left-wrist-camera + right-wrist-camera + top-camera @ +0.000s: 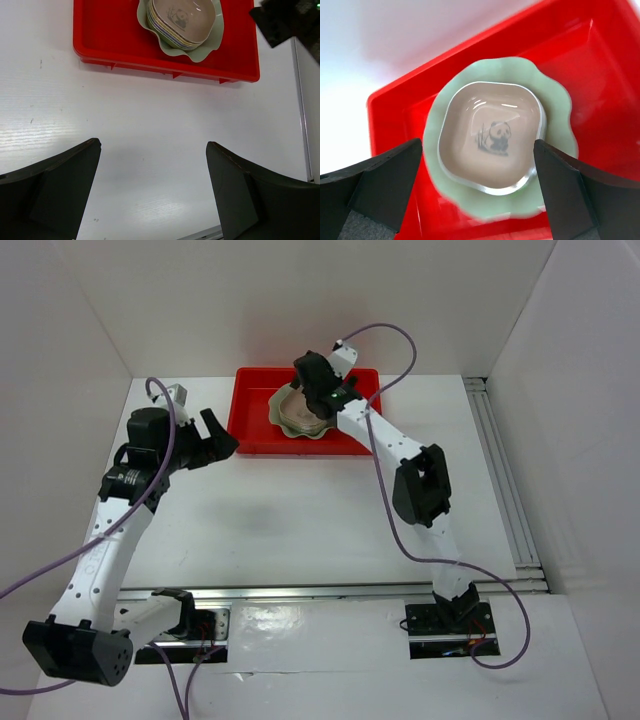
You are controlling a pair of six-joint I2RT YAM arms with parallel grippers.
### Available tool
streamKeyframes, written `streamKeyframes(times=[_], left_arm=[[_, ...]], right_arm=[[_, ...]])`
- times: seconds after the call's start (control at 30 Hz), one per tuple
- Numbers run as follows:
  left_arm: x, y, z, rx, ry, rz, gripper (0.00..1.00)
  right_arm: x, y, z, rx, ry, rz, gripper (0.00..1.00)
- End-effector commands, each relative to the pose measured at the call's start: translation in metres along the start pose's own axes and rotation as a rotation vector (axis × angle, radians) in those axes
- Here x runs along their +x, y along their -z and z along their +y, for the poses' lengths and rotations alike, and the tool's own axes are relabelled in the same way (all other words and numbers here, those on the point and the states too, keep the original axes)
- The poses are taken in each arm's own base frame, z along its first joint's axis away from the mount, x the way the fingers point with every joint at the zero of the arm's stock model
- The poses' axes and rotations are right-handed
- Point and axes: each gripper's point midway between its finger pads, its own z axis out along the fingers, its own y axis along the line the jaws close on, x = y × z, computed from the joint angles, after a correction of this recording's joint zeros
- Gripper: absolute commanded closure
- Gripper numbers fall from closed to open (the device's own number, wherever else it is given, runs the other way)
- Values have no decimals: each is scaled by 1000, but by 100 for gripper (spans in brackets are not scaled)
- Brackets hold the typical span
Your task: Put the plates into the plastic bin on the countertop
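Plates [490, 135] stacked in plastic bin [600, 60], apart from rim

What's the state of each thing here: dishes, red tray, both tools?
red bin, flat on the countertop, partly filled
small dishes, stacked in the bin, brown one topmost
scalloped dish, in the bin, under the small dishes
left tool, open, empty
right tool, open, above the stack

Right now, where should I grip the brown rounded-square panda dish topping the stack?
Take the brown dish by its raised rim, one finger inside, coming straight down: it lies nested flat in the stack, so likely only the rim is exposed.
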Motion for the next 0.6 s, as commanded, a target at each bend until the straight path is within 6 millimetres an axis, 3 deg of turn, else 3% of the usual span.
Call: streamKeyframes(times=[0.0,0.03,0.07,0.1,0.13,0.17,0.2,0.23,0.27,0.37,0.4,0.43,0.47,0.5,0.57], left_arm=[[-20,9,-2,-4,-32,-86,0],[-21,9,0,-15,-41,-91,0],[-22,11,2,-31,-40,-92,0],[-22,12,0,-34,-43,-91,0],[-25,15,0,-49,-47,-101,0],[-19,14,-2,-52,-63,-82,0],[-22,20,-6,-49,-71,-93,0],[-24,22,-7,-63,-76,-99,0],[-17,22,-7,-65,-87,-76,0],[-11,35,-6,-64,-92,-84,0],[-6,38,-4,-69,-91,-74,0],[0,45,0,-76,-91,-81,0],[2,49,2,-80,-91,-93,0],[6,53,8,-98,-100,-94,0],[17,64,17,-120,-108,-105,0]], right_arm=[[-97,86,28,-141,76,-103,1],[-86,92,11,-96,140,-83,1],[-107,122,3,-95,158,-114,1],[-107,136,-6,-85,207,-125,1],[-79,145,-31,-27,316,-107,1],[-100,178,-39,-49,291,-136,1],[-97,190,-49,-59,318,-129,1],[-72,200,-63,-67,385,-91,1],[-89,227,-69,-99,358,-115,1],[-67,259,-95,-118,411,-66,1],[-76,277,-103,-141,386,-78,1],[-70,290,-110,-148,392,-73,1],[-60,293,-123,-142,415,-63,1],[-68,307,-131,-175,393,-71,1],[-57,319,-142,-203,414,-46,1]])
